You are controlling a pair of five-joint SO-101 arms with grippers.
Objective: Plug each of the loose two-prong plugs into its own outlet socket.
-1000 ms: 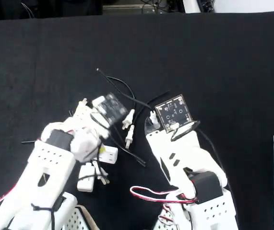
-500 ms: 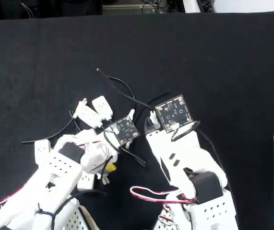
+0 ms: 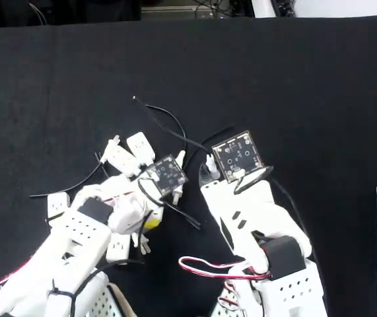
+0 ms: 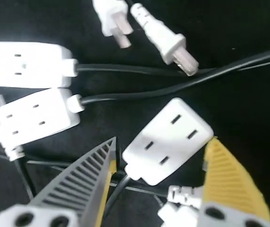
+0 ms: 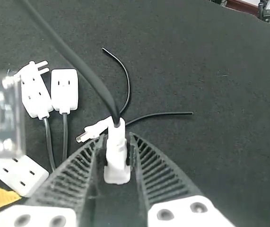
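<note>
Left wrist view: white plastic socket block (image 4: pixel 172 127) lies diagonally inside the spread-open left gripper (image 4: pixel 162 140); right gripper (image 5: pixel 117 136) clamps a white two-prong plug (image 5: pixel 116 165).

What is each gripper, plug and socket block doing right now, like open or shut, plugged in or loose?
Left gripper: open, one finger on each side of a socket block.
White plastic socket block: lying flat, slots empty.
Right gripper: shut on a plug.
White two-prong plug with black cord: held, in no socket.
Second white plug: lying loose, unplugged.
Far white socket block: lying flat, slots empty.
</note>
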